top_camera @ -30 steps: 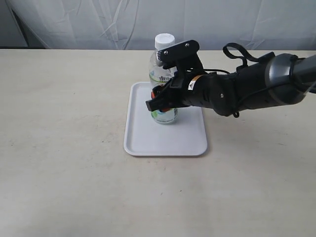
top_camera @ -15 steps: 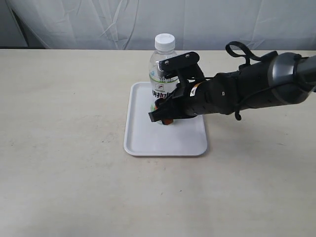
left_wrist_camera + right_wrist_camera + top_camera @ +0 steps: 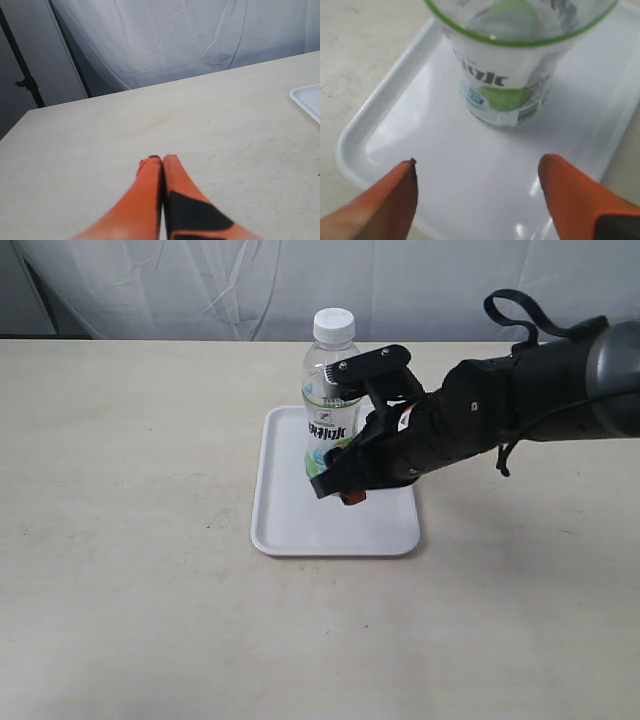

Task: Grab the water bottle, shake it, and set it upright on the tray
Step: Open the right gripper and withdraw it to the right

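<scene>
Two grippers show. The left gripper (image 3: pixel 161 159) has its orange fingers pressed together above the bare bench (image 3: pixel 100 130), with a corner of the tray (image 3: pixel 307 100) some way off from it. The water bottle (image 3: pixel 331 390) stands upright on the white tray, just past the tips of the right gripper (image 3: pixel 340 480). That gripper's fingers are spread apart, touching nothing.

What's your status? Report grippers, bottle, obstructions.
Right gripper open, fingers clear of the water bottle. Left gripper shut, over the table. Bottle stands upright on the tray. No obstruction seen.
</scene>
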